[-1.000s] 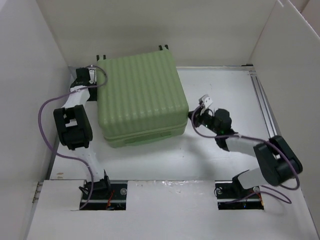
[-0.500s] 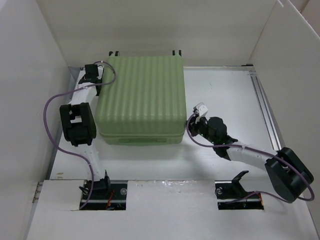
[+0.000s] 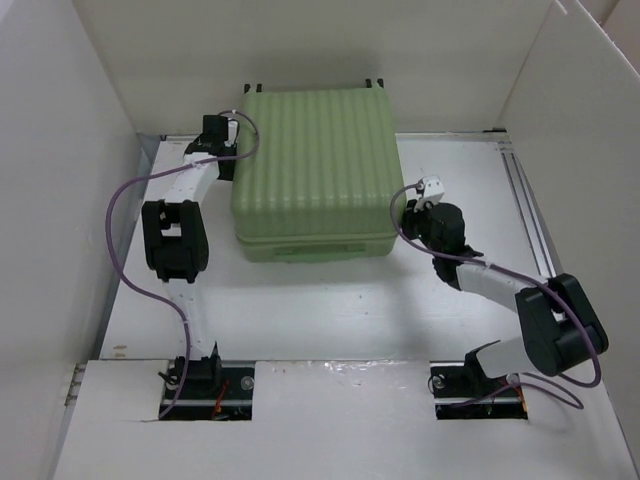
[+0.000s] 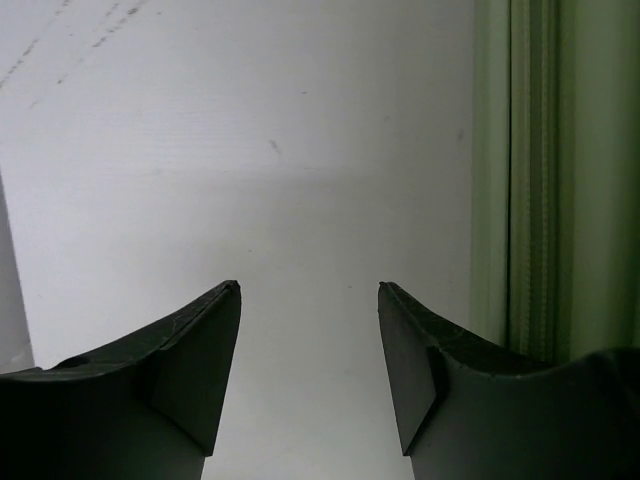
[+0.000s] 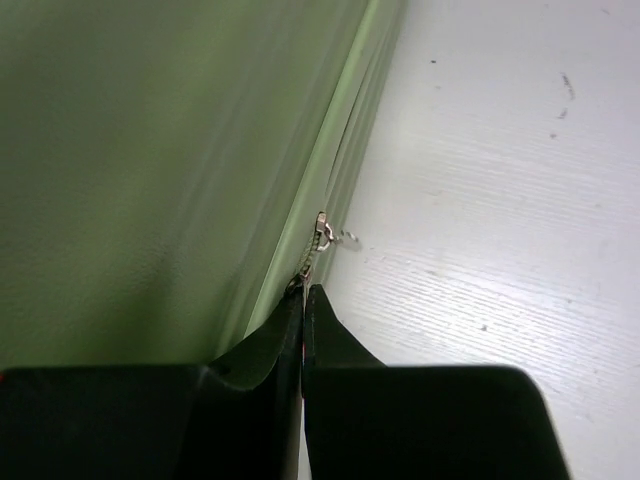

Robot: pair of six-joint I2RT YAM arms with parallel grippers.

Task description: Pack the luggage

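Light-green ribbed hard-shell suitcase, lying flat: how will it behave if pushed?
Light-green ribbed hard-shell suitcase: probably stiff, its moulded shell looks rigid. Lying flat on the white table, broad face down, it likely slides rather than rolls or tips.

White table (image 3: 330, 300) boxed by plain white walls (image 3: 300, 60), metal rail (image 3: 528, 205) along right edge.

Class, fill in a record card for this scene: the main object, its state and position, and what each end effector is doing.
object: light-green ribbed luggage
state: closed, lying flat on the table
orientation: wheels at the far edge
left end effector: open, empty, beside the luggage's left side
right end effector: shut, tips right at the zipper pull on the luggage's right side
unclear: whether the right end effector actually pinches the zipper pull
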